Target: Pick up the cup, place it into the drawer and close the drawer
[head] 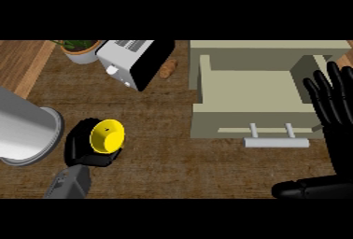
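A yellow cup (108, 136) sits in my left hand (84, 150), left of centre over the brown counter. The black fingers curl round the cup's side and underside, and the cup is tilted so its opening faces up toward the view. The beige drawer (207, 119) stands pulled open at the upper right, its inside bare, with a pale bar handle (276, 142) on its front. My right hand (339, 135) rests open beside the drawer's right edge, fingers pointing up and thumb stretched low to the left. The cup is well left of the drawer.
A large grey metal cylinder (24, 130) lies at the left edge, close to my left hand. A white and black toaster (131, 61) stands at the back, with a potted plant (81, 50) to its left and a small brown lump (167, 69) to its right.
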You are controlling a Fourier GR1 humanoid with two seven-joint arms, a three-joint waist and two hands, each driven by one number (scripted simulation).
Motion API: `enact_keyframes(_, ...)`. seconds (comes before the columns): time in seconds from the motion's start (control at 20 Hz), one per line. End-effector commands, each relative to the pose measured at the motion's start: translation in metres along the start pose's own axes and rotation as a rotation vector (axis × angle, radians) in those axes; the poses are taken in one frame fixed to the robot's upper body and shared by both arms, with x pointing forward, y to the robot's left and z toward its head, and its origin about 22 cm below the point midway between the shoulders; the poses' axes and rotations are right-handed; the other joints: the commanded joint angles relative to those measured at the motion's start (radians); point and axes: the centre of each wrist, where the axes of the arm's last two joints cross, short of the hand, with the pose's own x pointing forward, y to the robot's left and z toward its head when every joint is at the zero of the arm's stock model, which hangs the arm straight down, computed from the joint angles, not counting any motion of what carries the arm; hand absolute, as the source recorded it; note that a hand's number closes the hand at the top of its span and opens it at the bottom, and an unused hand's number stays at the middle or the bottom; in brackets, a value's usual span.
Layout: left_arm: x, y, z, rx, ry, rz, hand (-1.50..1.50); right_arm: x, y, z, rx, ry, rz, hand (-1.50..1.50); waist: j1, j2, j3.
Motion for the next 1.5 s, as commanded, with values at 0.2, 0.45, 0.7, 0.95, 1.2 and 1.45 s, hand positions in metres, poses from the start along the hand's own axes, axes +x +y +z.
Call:
enact_keyframes(0.2, 0.033, -0.049, -0.04, -0.143, -0.115, 0.055, 1.5, -0.012, 0.005, 0.012, 0.004, 0.013, -0.003, -1.5, 0.002, -0.003, 0.001)
enact_keyframes(0.45, 0.077, -0.067, -0.052, -0.254, -0.108, 0.076, 1.5, 0.005, 0.012, -0.006, -0.005, 0.032, -0.002, -1.5, 0.008, -0.003, 0.001)
enact_keyframes(0.7, 0.117, -0.117, -0.08, -0.249, -0.135, 0.122, 1.5, 0.005, -0.009, 0.001, -0.011, 0.005, 0.017, -1.5, 0.001, -0.001, 0.001)
enact_keyframes(0.95, 0.143, -0.153, -0.101, -0.255, -0.137, 0.113, 1.5, 0.004, 0.005, -0.001, -0.01, 0.006, 0.009, -1.5, -0.003, 0.0, 0.0)
enact_keyframes(1.2, 0.153, -0.189, -0.137, -0.281, -0.157, 0.062, 1.5, -0.014, -0.008, 0.007, 0.001, 0.008, 0.009, -1.5, -0.009, 0.002, 0.0)
enact_keyframes(1.45, 0.191, -0.215, -0.169, -0.293, -0.146, 0.03, 1.5, -0.01, 0.004, 0.001, 0.008, 0.002, 0.015, -1.5, -0.009, 0.002, 0.0)
